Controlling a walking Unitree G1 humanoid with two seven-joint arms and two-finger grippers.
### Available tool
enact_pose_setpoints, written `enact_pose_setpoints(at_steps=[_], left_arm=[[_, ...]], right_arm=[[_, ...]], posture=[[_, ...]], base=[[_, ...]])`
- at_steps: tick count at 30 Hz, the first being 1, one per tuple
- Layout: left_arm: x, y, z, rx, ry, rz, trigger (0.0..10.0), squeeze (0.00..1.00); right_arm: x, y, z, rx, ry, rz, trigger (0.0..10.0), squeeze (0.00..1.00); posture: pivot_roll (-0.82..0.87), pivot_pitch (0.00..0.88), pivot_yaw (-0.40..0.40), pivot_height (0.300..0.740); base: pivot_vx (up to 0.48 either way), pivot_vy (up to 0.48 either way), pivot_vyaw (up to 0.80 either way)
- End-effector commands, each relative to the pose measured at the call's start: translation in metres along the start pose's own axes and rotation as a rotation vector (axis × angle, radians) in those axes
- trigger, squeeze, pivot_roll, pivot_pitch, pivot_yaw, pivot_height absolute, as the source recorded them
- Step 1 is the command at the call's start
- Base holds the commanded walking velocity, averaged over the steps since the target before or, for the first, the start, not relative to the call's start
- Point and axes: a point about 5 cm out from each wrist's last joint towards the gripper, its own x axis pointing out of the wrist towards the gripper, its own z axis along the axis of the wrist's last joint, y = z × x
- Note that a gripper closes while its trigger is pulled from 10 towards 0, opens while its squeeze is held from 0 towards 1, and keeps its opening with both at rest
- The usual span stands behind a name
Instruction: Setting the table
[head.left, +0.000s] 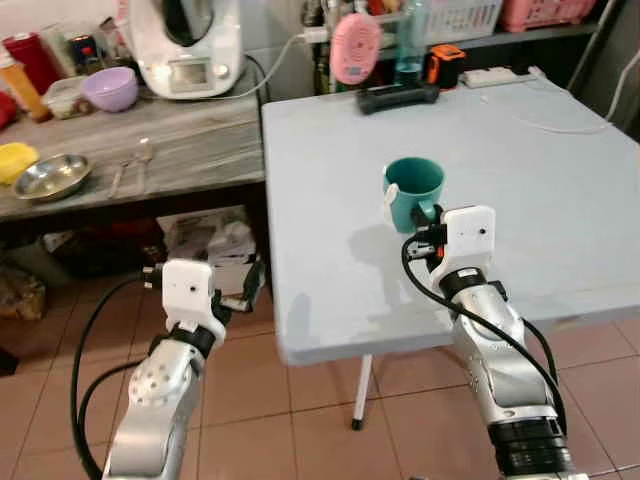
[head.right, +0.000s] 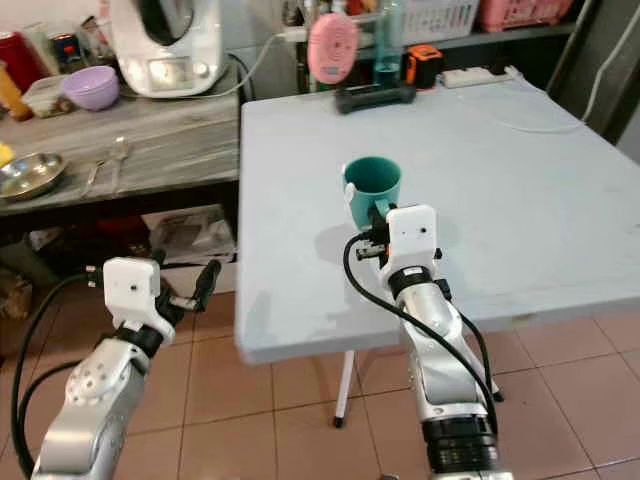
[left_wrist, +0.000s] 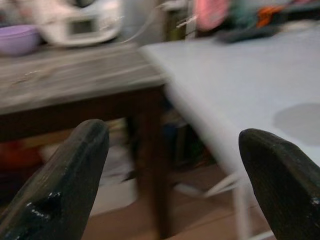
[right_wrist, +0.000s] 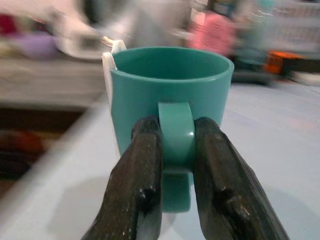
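A teal mug (head.left: 412, 189) with a white tag on its side stands upright over the near part of the pale blue table (head.left: 520, 180). My right gripper (right_wrist: 176, 150) is shut on the teal mug's handle (right_wrist: 176, 134), one black finger on each side. My left gripper (left_wrist: 175, 185) hangs open a little above table height, left of the table's near corner, with nothing between its fingers (left_wrist: 65, 185).
A grey wooden side table (head.left: 190, 145) stands at the left with a steel bowl (head.left: 50, 176), cutlery (head.left: 130, 165), a purple bowl (head.left: 110, 88) and a white appliance (head.left: 185, 45). A pink object (head.left: 355, 47) and a black item (head.left: 398, 97) sit at the blue table's far edge.
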Motion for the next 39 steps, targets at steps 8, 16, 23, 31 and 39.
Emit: enact_pose_setpoints(at_steps=[8,16,23,31,39], left_arm=[[0.0012,-0.0044,0.0001,0.006,-0.008,0.002,10.0,0.0],[0.0018,-0.0049,-0.0012,0.01,-0.011,0.01,10.0,0.0],[0.0031,-0.005,-0.0009,0.015,-0.017,0.015,10.0,0.0],[0.0045,-0.0064,0.0001,-0.004,-0.028,0.031,10.0,0.0],[0.0052,-0.0092,-0.0001,-0.01,-0.035,0.014,10.0,0.0]], right_arm=[[0.0027,0.0011,0.0103,-0.011,-0.041,0.015,10.0,0.0],[0.0048,-0.0013,0.0119,-0.02,-0.046,0.013,10.0,0.0],[0.005,-0.0024,0.0112,-0.025,-0.045,0.007,10.0,0.0],[0.0045,-0.0032,0.0103,-0.027,-0.043,0.003,10.0,0.0],[0.0056,-0.0063,0.0115,-0.075,-0.05,-0.009,10.0,0.0]], posture=[[-0.04,0.044,0.08,0.74],[-0.04,0.039,0.077,0.74],[-0.05,0.039,0.08,0.74],[-0.05,0.037,0.079,0.74],[-0.05,0.034,0.077,0.74]], base=[[0.0,0.48,0.0],[0.0,0.48,0.0],[0.0,0.48,0.0],[0.0,0.06,0.0],[0.0,0.0,0.0]])
